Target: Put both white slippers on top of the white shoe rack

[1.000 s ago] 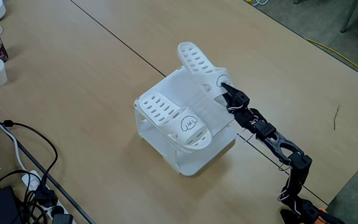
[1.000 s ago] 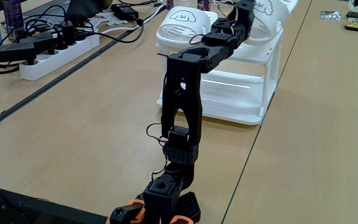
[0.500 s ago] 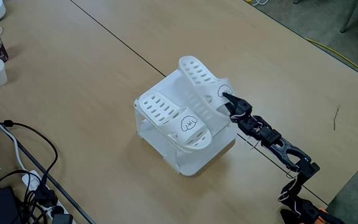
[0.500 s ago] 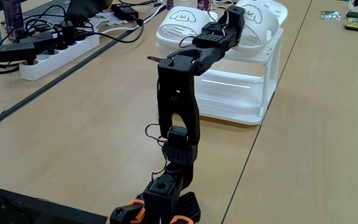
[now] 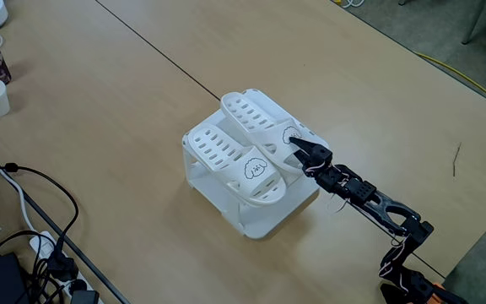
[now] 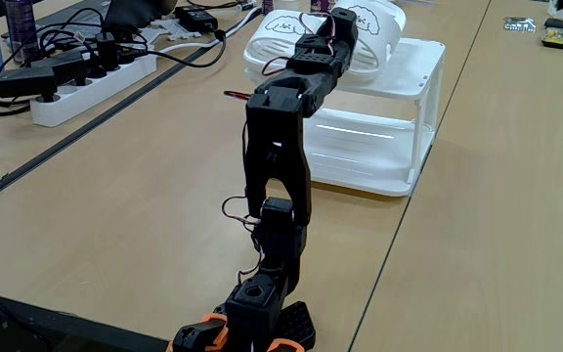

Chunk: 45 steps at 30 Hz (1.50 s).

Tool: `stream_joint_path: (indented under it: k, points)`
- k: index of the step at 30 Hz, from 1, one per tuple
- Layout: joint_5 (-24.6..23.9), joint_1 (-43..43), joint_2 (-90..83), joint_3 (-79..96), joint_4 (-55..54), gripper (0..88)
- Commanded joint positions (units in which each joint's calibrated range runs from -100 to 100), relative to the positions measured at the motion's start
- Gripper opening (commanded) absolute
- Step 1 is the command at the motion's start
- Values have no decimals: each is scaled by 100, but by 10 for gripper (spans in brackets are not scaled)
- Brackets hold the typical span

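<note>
Both white slippers lie side by side on the flat top of the white shoe rack (image 5: pixel 264 221), toes toward my end. In a fixed view from above, the first slipper (image 5: pixel 230 163) sits toward seven o'clock of the rack's top, its cloud face on the strap plain to see. The second slipper (image 5: pixel 260 127) lies just beside it toward one o'clock, its heel reaching the rack's far edge.

My claw (image 5: pixel 298 154) is at the strap end of that second slipper, at about four o'clock of the rack's top. My black fingers (image 5: pixel 310 155) sit right against the strap with its drawn face; I cannot tell whether they are clamped on it or merely touching, as they hide their own gap.

In a fixed view from behind my base, my claw (image 6: pixel 340 22) reaches out at twelve o'clock to the slipper's strap (image 6: pixel 371 20), and the other slipper (image 6: pixel 280 34) shows at nine o'clock of it. The rack (image 6: pixel 399 117) stands on a wooden table (image 5: pixel 125 101).
</note>
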Motion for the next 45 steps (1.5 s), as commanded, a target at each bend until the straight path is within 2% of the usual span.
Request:
stream_joint_path:
  k: [1,19,45]
  points:
    - [42,44,-613,-176,5,7]
    - [42,340,-437,-41,5,7]
    - [42,274,-83,-329,-4,7]
